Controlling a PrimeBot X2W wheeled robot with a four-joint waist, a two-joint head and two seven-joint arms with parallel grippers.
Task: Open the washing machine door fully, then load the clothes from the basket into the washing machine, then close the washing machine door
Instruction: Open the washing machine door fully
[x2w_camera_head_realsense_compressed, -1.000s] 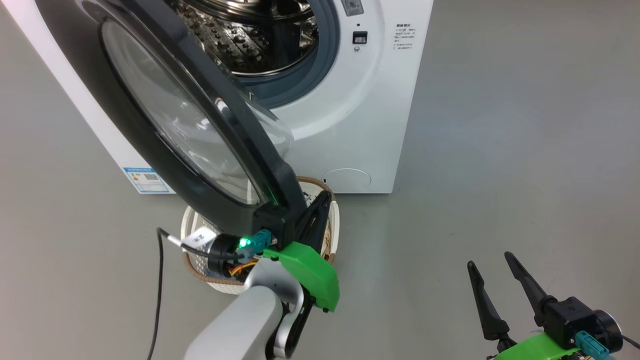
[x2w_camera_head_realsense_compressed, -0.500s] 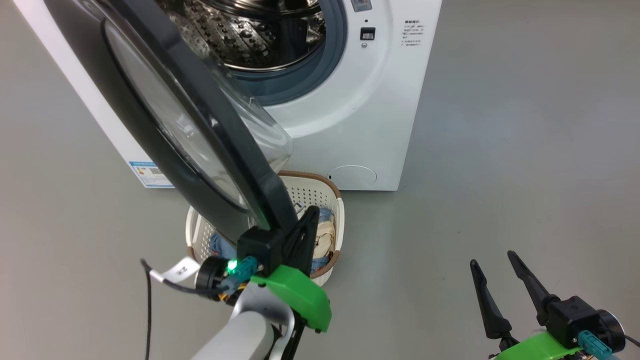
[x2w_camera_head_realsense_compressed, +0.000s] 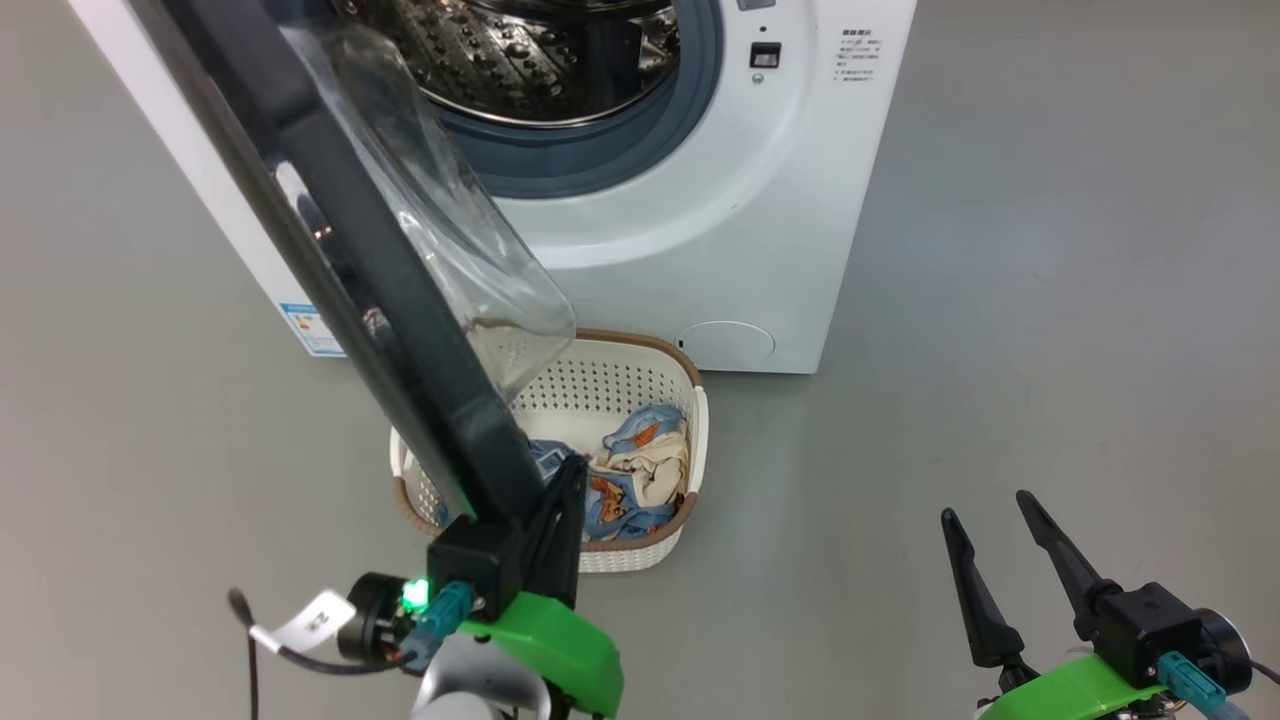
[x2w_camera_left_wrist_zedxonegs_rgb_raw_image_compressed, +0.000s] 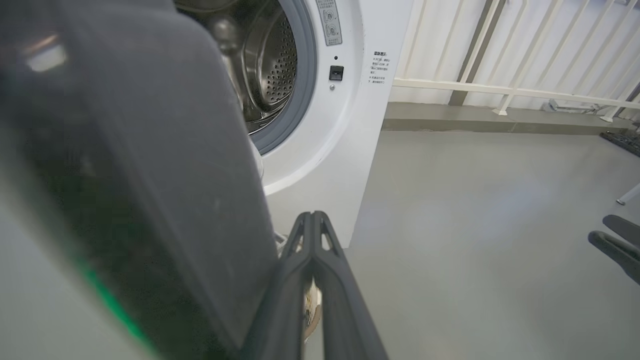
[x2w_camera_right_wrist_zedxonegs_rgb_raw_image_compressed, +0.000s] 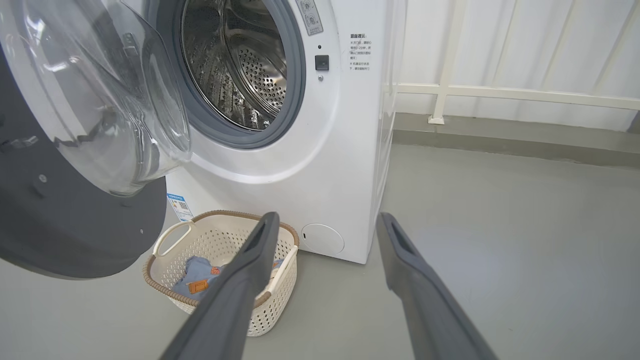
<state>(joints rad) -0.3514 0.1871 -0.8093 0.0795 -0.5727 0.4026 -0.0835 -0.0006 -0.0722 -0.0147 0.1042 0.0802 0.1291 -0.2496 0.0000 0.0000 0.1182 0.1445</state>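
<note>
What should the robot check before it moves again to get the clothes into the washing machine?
1. The door fully open: not ok; it hangs partly over the basket.
2. The left gripper shut, lying against the door's edge: ok.
3. The right gripper open and empty: ok.
4. The clothes lying in the basket: ok.
5. The drum empty: ok.

white washer (x2w_camera_head_realsense_compressed: 760, 230), grey seal (x2w_camera_head_realsense_compressed: 700, 110), perforated steel drum (x2w_camera_head_realsense_compressed: 520, 60). door rim (x2w_camera_head_realsense_compressed: 440, 400) glossy black. basket (x2w_camera_head_realsense_compressed: 600, 385) cream w/ brown woven trim. clothes (x2w_camera_head_realsense_compressed: 640, 470) light-blue, orange patches
</note>
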